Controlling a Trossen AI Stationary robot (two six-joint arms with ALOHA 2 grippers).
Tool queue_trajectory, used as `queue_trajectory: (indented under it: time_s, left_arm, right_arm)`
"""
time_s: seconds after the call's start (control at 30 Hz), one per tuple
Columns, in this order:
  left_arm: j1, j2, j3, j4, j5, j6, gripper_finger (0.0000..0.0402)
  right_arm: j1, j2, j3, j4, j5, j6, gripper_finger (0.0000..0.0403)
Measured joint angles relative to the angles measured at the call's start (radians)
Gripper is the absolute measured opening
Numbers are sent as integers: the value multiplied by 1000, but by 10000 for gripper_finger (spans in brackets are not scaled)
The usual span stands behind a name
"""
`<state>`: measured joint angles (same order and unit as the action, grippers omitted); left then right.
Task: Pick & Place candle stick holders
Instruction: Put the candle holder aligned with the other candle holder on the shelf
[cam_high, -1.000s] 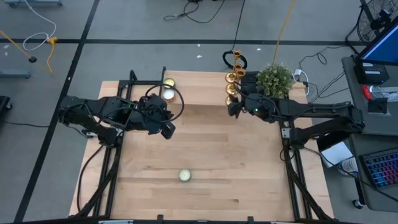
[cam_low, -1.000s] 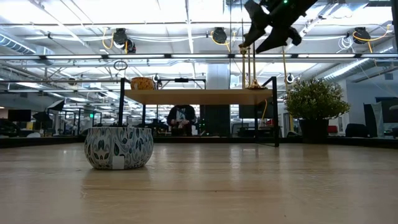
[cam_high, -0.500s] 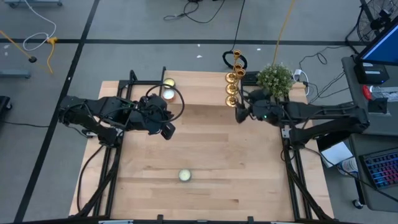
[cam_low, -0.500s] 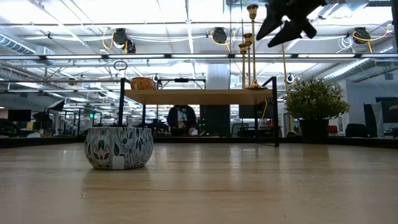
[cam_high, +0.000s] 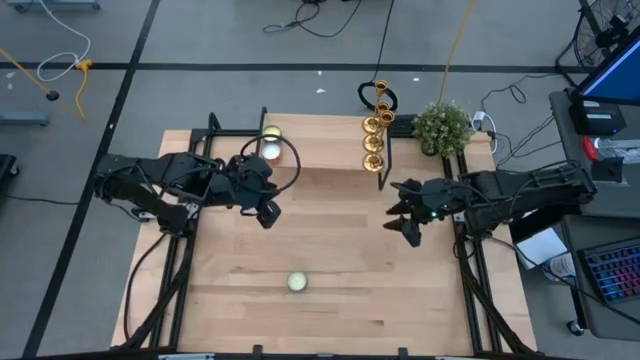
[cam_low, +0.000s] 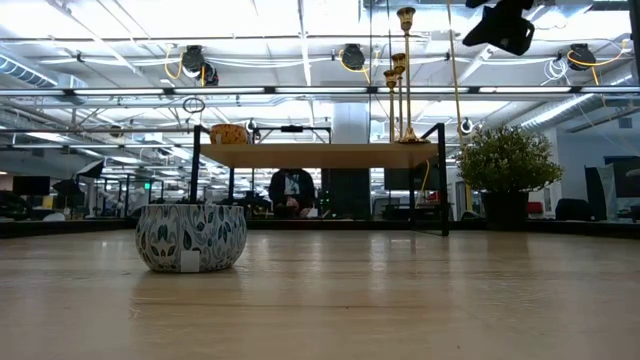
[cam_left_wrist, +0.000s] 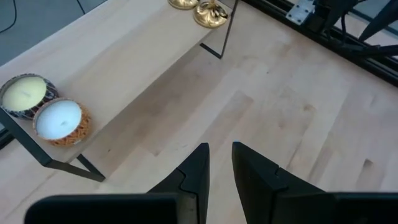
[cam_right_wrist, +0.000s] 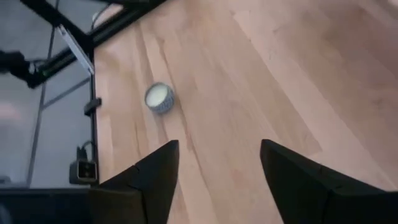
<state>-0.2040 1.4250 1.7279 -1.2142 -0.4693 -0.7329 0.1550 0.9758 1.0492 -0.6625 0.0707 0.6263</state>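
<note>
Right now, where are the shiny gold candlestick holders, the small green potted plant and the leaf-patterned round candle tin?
gold candlestick holders (cam_high: 373, 142): high view, nearest one's cup.
green potted plant (cam_high: 441, 127): high view, foliage.
leaf-patterned candle tin (cam_low: 191, 237): low view, side wall.

I see grey floor (cam_high: 200, 90) tiles around the wooden worktop (cam_high: 330, 250), with loose cables (cam_high: 60, 62) lying on them. Behind it, an open office: ceiling light strips (cam_low: 150, 20), desks, a seated person (cam_low: 291, 190).

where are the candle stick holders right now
In the high view the three candle stick holders stand in a row at the far right end of the raised shelf, just left of the potted plant.
</note>
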Motion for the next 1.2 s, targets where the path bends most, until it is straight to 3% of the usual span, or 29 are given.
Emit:
queue_trajectory:
  time_s: [0.13, 0.33, 0.47, 0.6, 0.7, 0.9, 1.2]
  left_arm:
    - [10, 0, 0, 2, 18, 19, 74]
    - [12, 0, 0, 6, 24, 22, 74]
    - [12, 0, 0, 6, 21, 22, 74]
    - [13, 0, 0, 8, 15, 24, 74]
    - [13, 0, 0, 9, -1, 24, 74]
    - [13, 0, 0, 15, -28, 28, 74]
    - [13, 0, 0, 15, -29, 46, 74]
  right_arm:
    - [0, 12, -25, -3, -23, -54, 164]
    - [-36, 12, -220, 32, 94, -85, 15]
    - [-85, 12, -378, 278, 187, -32, 3]
    - [-148, 32, -474, 518, 157, -2, 1]
    - [-177, 61, -479, 531, 176, -19, 1]
    - [-218, 102, -460, 631, 315, -97, 1]
    - [-280, 120, -460, 702, 369, -105, 0]
